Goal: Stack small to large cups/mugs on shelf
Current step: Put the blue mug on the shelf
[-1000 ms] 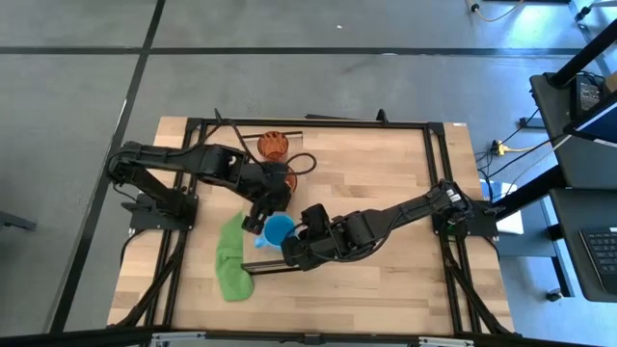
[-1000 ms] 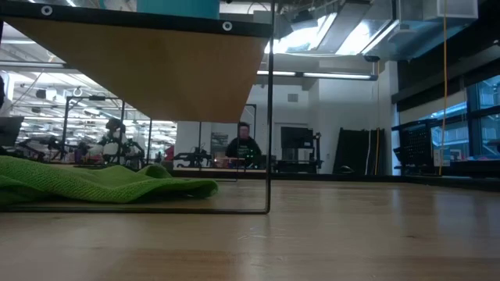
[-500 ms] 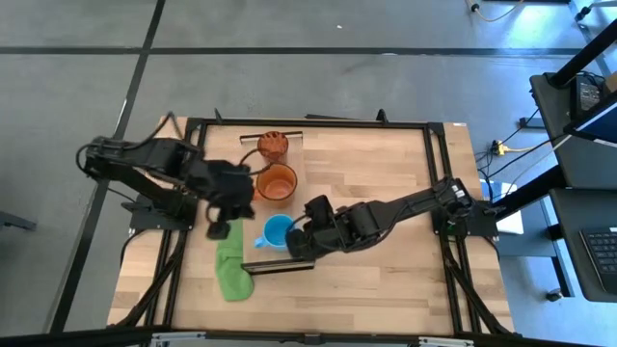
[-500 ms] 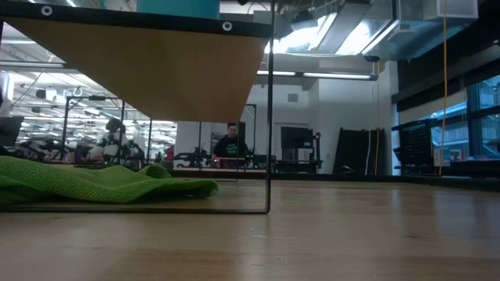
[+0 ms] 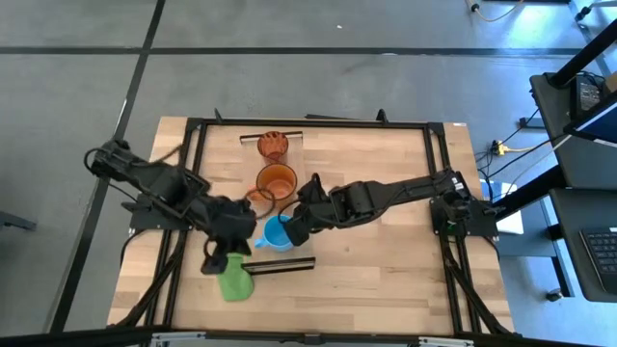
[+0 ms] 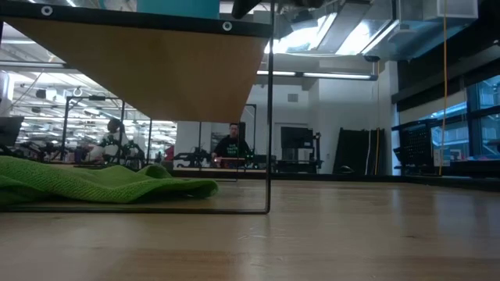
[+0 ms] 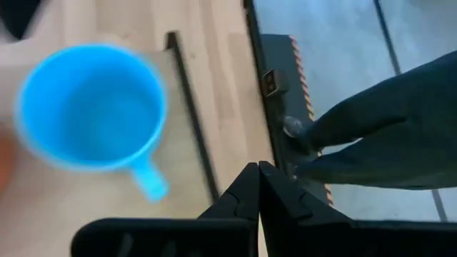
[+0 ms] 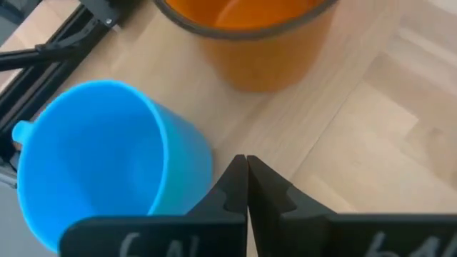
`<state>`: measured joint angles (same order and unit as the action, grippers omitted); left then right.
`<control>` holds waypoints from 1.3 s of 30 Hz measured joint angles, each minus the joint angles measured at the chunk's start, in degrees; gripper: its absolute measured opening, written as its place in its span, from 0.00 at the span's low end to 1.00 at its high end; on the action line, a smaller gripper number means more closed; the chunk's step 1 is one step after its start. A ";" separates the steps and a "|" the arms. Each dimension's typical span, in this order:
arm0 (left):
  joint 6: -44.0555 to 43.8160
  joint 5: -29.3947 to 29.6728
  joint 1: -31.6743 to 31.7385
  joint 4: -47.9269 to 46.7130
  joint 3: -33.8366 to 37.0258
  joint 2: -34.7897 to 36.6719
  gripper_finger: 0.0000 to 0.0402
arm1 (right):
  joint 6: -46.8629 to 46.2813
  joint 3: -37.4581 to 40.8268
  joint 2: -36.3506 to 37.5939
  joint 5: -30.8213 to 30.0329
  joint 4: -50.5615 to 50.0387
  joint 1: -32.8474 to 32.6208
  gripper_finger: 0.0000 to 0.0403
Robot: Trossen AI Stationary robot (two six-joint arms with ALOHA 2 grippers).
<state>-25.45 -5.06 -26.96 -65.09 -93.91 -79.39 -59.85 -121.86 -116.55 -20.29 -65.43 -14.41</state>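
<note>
The light blue mug (image 5: 278, 231) stands upright on the near end of the light-wood shelf (image 5: 280, 207). The orange mug (image 5: 277, 181) stands behind it on the shelf, and the dark red tumbler (image 5: 273, 145) at the shelf's far end. My right gripper (image 5: 296, 229) is shut and empty, just right of the blue mug (image 8: 107, 157), with the orange mug (image 8: 250, 36) beyond it. My left gripper (image 5: 214, 258) is shut and empty above the green cloth (image 5: 231, 275), left of the shelf. Its wrist view shows the blue mug (image 7: 89, 107) from above.
The shelf is raised. The low view shows its underside (image 6: 156, 70), a thin leg (image 6: 270, 117) and the green cloth (image 6: 94, 183) beneath it on the tabletop. A black frame (image 5: 429, 154) runs round the table. A person stands far off in the room (image 6: 230, 144).
My left gripper has drawn away from the mugs toward the table's left and near edges and now hangs over the green cloth. The orange mug, which the arm covered, now stands bare on the shelf. My right gripper has gone a little toward the far edge, beside the blue mug.
</note>
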 joint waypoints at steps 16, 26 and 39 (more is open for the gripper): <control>-4.56 8.89 -0.77 -4.08 0.11 -8.36 0.00 | 6.55 0.02 3.42 0.03 -0.64 0.89 0.00; -8.74 13.66 -0.79 -6.49 0.11 -8.35 0.00 | 9.02 0.02 4.22 -1.06 -0.85 0.85 0.01; -10.01 13.70 0.04 -7.18 4.57 -8.35 0.00 | 9.45 0.02 4.22 -1.31 -2.45 0.87 0.01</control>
<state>-35.46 8.64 -26.92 -72.27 -89.34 -87.74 -50.40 -121.84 -112.33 -21.61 -67.88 -13.54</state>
